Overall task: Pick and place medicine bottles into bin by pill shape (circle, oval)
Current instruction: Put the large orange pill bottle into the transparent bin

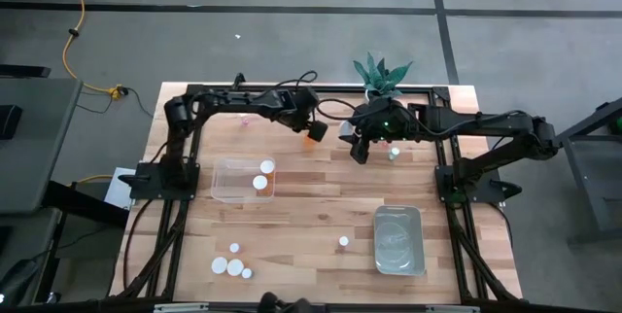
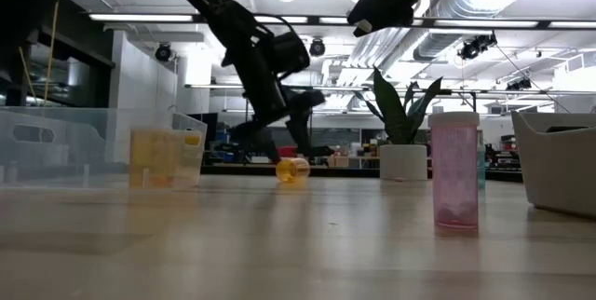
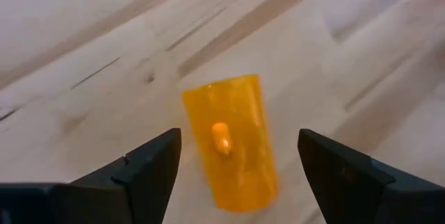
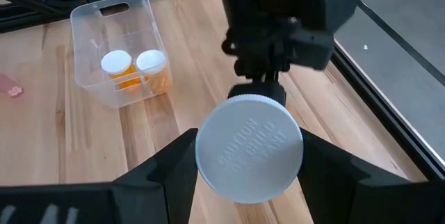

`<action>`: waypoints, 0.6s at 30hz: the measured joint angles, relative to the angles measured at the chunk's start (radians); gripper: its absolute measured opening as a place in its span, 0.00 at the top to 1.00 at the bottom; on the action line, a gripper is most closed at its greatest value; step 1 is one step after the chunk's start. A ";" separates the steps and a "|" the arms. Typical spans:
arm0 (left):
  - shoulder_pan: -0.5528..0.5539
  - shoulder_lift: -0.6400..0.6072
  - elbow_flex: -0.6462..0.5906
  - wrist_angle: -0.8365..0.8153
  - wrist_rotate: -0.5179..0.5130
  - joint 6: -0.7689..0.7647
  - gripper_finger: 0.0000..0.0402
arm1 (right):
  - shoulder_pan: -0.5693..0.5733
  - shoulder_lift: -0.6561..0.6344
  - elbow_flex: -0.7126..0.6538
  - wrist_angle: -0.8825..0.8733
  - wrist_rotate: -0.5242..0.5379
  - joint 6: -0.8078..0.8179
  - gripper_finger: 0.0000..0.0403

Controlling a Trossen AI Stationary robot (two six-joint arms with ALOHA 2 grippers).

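An orange bottle (image 3: 233,147) with a pill inside lies on its side on the table; it also shows in the high view (image 1: 317,132) and the low view (image 2: 292,170). My left gripper (image 3: 240,156) is open just above it, one finger on either side, touching nothing. My right gripper (image 4: 249,156) is raised above the table's far middle (image 1: 358,144) and is shut on a white-capped bottle (image 4: 249,147). A clear bin (image 1: 243,180) holds two white-capped bottles. A second bin (image 1: 398,240) stands at the near right. My right gripper holds the white-capped bottle between its two fingers, one on each side. The round cap (image 4: 208,156) faces back toward the wrist and hides the body and the exact place of contact. The bottle is lifted clear of the table.
Several white-capped bottles (image 1: 231,266) stand at the near left. One pink bottle (image 1: 343,242) stands upright beside the near-right bin, and another small bottle (image 1: 394,154) stands under the right arm. A potted plant (image 1: 381,78) stands at the far edge.
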 joint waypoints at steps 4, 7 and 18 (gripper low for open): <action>-0.012 0.028 0.018 0.007 0.000 0.002 0.30 | 0.000 0.000 0.000 0.002 0.010 0.015 0.52; -0.018 0.036 0.015 -0.004 -0.007 0.003 0.30 | 0.000 0.000 0.000 0.002 0.010 0.016 0.52; -0.064 0.043 0.017 -0.012 -0.056 0.053 0.43 | 0.000 0.000 0.000 0.004 0.027 0.015 0.52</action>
